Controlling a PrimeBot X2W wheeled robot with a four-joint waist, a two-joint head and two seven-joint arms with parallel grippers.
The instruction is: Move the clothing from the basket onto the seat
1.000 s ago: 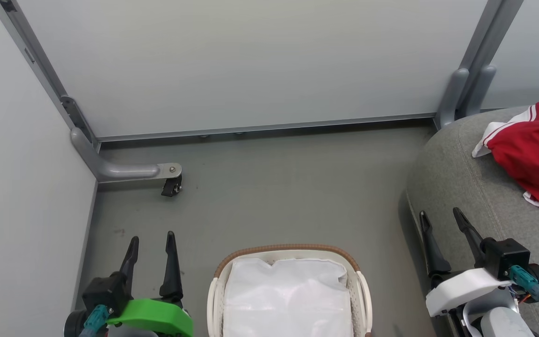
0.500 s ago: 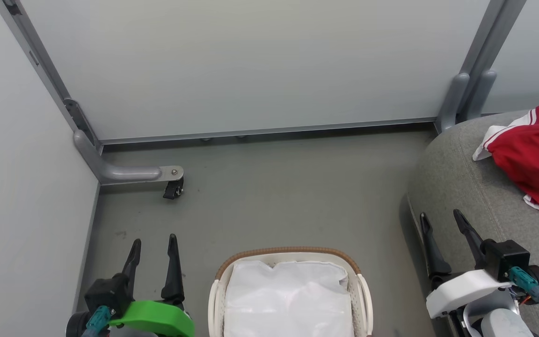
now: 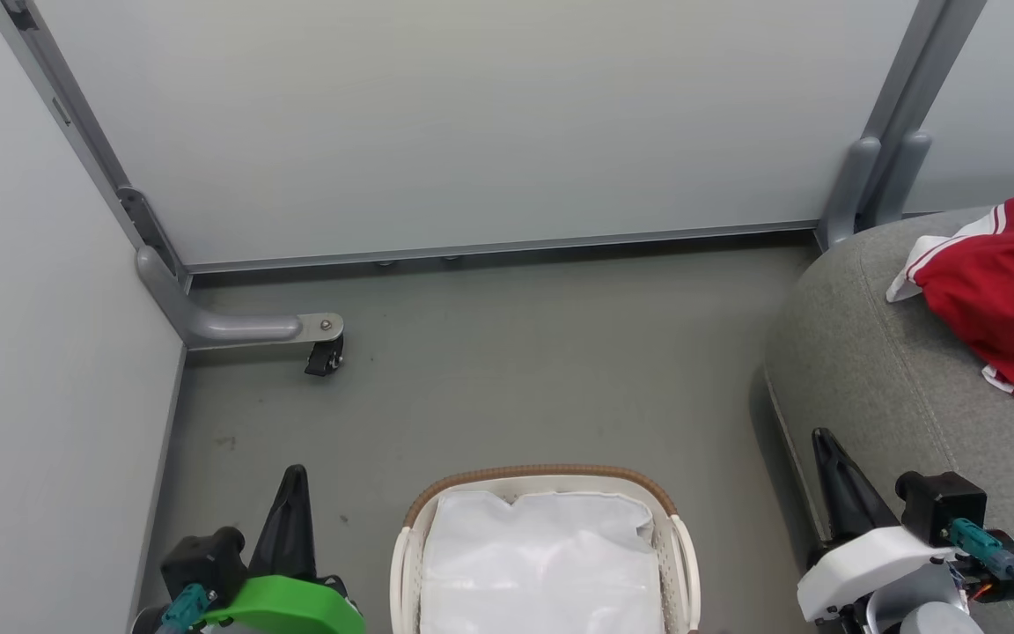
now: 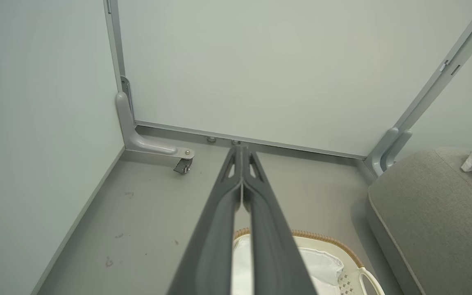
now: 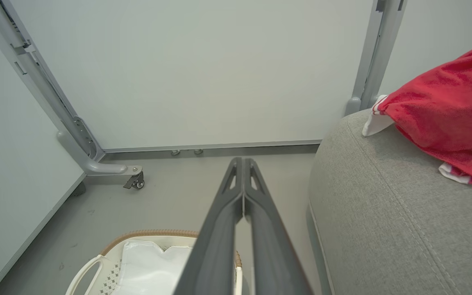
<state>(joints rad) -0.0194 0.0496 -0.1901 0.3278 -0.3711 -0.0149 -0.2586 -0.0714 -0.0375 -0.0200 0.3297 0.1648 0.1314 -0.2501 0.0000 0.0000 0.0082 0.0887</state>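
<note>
Red clothing [image 3: 1004,295] with white trim lies bunched on the grey seat [image 3: 877,352] at the right; it also shows in the right wrist view [image 5: 449,110]. The white basket [image 3: 679,563] with a brown rim stands on the floor at bottom centre, and only its white liner [image 3: 542,563] shows inside. My left gripper [image 3: 294,480] hangs shut and empty to the basket's left. My right gripper [image 3: 824,440] is shut and empty between basket and seat. Both wrist views show fingers pressed together, left gripper [image 4: 242,153], right gripper [image 5: 242,164].
Pale partition walls [image 3: 472,123] close the corner behind and on the left. A grey metal foot with a caster [image 3: 322,352] juts onto the floor at the left. Grey posts [image 3: 877,176] stand by the seat's far end. Bare grey floor [image 3: 516,370] lies beyond the basket.
Both grippers have closed from wide open to fingers together, and both sit slightly lower in the head view. Basket and clothing have not moved.
</note>
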